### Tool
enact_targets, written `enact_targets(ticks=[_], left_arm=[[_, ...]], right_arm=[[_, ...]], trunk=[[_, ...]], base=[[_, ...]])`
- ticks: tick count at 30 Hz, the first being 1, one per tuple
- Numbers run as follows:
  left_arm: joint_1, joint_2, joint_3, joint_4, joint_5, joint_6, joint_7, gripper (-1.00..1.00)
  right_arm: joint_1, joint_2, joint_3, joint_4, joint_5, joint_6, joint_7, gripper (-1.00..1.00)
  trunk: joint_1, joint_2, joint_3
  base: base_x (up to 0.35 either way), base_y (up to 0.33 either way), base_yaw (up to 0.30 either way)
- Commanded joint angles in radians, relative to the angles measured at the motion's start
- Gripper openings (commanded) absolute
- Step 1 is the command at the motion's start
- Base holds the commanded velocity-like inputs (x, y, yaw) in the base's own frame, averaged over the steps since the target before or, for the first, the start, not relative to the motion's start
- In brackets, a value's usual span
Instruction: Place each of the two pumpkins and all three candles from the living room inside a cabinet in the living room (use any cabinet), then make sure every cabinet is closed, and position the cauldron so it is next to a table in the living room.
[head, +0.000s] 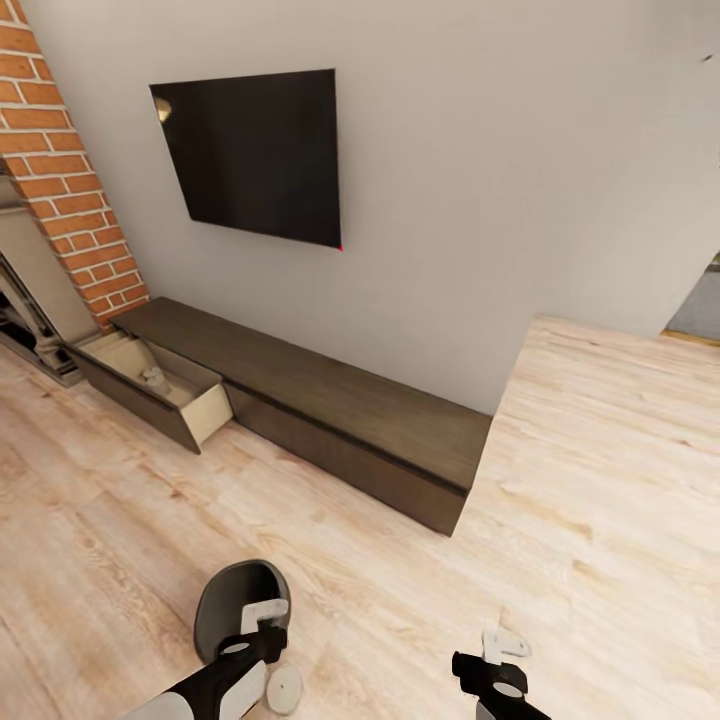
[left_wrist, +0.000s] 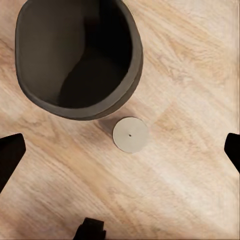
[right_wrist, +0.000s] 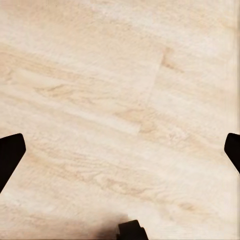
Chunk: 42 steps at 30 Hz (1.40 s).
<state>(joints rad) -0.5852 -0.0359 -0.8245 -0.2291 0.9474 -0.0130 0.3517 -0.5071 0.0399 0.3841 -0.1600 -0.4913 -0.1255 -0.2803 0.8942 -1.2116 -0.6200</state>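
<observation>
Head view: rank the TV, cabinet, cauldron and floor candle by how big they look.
1. cabinet, longest span.
2. TV; covers a similar area, so the top two are close.
3. cauldron, though it sits nearer the camera.
4. candle, smallest.

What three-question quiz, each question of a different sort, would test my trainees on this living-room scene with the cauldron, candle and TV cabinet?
1. True or false: the candle stands upright on the floor beside the cauldron, not inside it.
2. Multiple choice: the cabinet has an open drawer at which end? A) nearest the brick wall; B) the middle; C) farthest from the brick wall.
3. Short answer: what is the left end effector holding?

Key: 1 true. 2 A. 3 Nothing; its fingers are spread wide above the candle.
</observation>
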Motion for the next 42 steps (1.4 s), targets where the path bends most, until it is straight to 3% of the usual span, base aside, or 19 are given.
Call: enact_targets(ticks=[1,13,26,38,42], left_arm=[[-0.001,0.0,-0.008,-0.001,0.008,-0.001,0.006,1.0],[-0.001,0.0,-0.008,-0.001,0.008,-0.002,0.006,1.0],[-0.001,0.0,-0.008,-0.001,0.008,-0.002,0.006,1.0],[-0.001,-0.001,-0.007,-0.005,0.01,-0.002,0.006,1.0],[-0.001,0.0,-0.002,-0.043,0.017,0.0,0.008,1.0]], right_arm=[[-0.001,0.0,0.009,0.0,-0.011,-0.004,-0.003,1.0],[-0.001,0.0,0.009,0.0,-0.01,-0.003,-0.003,1.0],[-0.001,-0.001,0.009,0.002,-0.01,-0.003,-0.003,1.0],[-0.001,-0.002,0.009,0.002,-0.01,-0.003,-0.003,1.0],[-0.001,-0.002,0.009,0.003,-0.01,-0.003,-0.003,1.0]], trunk=[[0.0,0.0,-0.001],[0.0,0.0,-0.001],[0.0,0.0,-0.001],[0.0,0.0,-0.001],[0.0,0.0,-0.001]], base=[[0.241,-0.2,0.0],[0.243,-0.201,0.0],[0.08,-0.059,0.0],[-0.085,0.025,0.0],[-0.028,0.016,0.0]])
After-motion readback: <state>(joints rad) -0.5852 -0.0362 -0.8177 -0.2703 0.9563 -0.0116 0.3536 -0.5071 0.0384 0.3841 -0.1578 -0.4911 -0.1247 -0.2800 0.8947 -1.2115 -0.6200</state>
